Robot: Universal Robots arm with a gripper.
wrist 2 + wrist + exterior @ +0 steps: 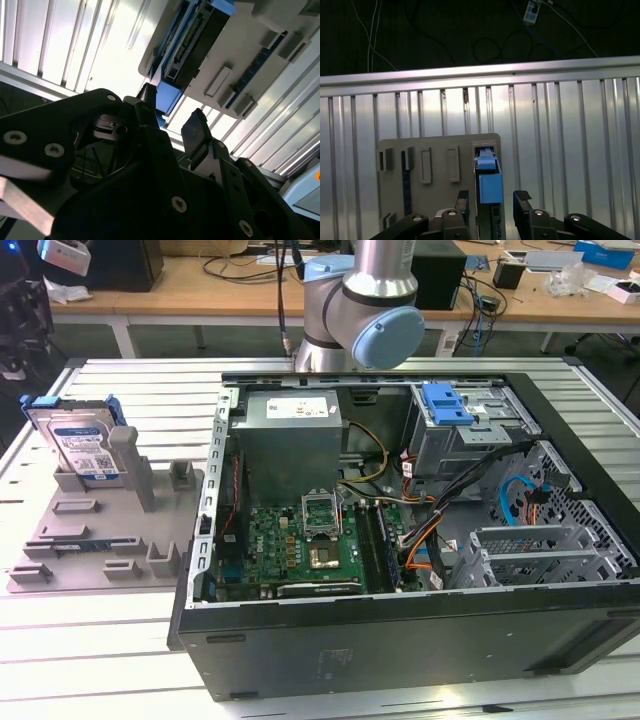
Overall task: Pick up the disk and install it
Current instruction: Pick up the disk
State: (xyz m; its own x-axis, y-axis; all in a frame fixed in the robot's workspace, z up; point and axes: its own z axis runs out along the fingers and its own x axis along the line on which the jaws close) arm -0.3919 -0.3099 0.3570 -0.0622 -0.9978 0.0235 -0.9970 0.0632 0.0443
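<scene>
Poised at pick-up with gripper (492,195) spread open, empty, lined up on the disk (490,181) upright in its holder (435,150), calling for fingers square to its blue bracket.

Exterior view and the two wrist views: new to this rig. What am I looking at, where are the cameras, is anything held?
It is one robot arm standing at a slatted metal table. The exterior view comes from a camera off the arm that looks over the whole scene. Both wrist views come from cameras riding near the arm's wrist, looking past its black gripper.

On the table sits an open computer case. At the exterior view's left lies a grey holder, and the disk stands upright in it, framed in blue.

In both wrist views the gripper's fingers are apart, and the disk shows beyond the gap, apparently well clear of them. The gripper holds nothing; the disk is not yet picked up.
</scene>
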